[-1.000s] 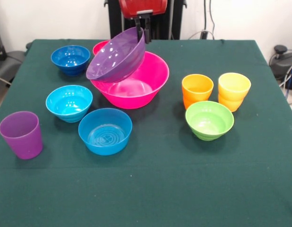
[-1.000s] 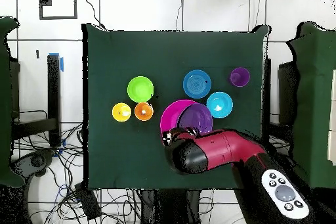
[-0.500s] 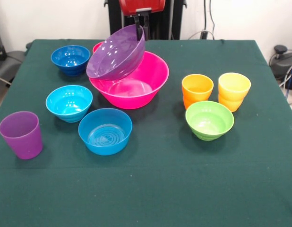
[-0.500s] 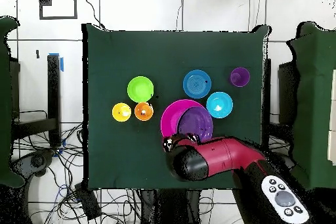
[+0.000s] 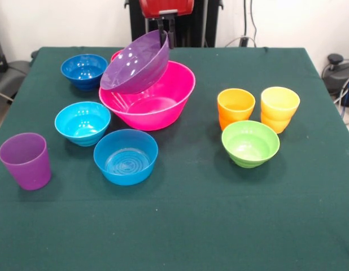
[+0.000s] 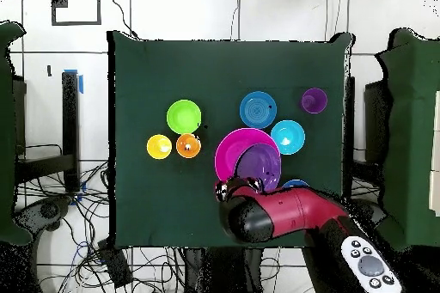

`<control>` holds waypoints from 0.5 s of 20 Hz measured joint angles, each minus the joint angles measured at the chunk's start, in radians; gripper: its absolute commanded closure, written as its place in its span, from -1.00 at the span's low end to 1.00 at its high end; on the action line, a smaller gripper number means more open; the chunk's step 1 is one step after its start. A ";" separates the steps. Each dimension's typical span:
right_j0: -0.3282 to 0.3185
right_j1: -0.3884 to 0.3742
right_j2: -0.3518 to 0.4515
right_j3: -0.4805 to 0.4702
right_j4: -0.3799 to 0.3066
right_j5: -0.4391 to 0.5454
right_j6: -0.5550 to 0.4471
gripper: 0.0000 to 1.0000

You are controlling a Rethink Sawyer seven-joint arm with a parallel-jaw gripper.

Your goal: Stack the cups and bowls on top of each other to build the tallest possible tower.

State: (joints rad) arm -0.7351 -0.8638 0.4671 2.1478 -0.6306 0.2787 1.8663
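Dark green cloth-covered counter (image 5: 219, 226), white wall and cables behind it. The gripper (image 5: 163, 28) pinches the far rim of the large purple plastic bowl (image 5: 135, 63), which sits tilted inside the big hot-pink plastic bowl (image 5: 163, 104) at far centre. All the other bowls and cups look empty, standing apart around them.

front: from above, across table (image 5: 231, 226) | overhead: straight down | shared: tabletop

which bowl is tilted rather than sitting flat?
The large purple bowl. It leans steeply with its far rim at the hand and its bottom inside the hot-pink bowl; the other bowls sit flat on the table.
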 measured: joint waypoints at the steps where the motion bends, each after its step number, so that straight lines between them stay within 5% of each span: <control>1: 0.002 0.000 -0.003 0.000 0.000 -0.003 0.000 1.00; 10: 0.020 0.001 -0.037 0.000 0.000 -0.021 0.000 1.00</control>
State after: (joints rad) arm -0.7148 -0.8633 0.4305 2.1481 -0.6304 0.2572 1.8663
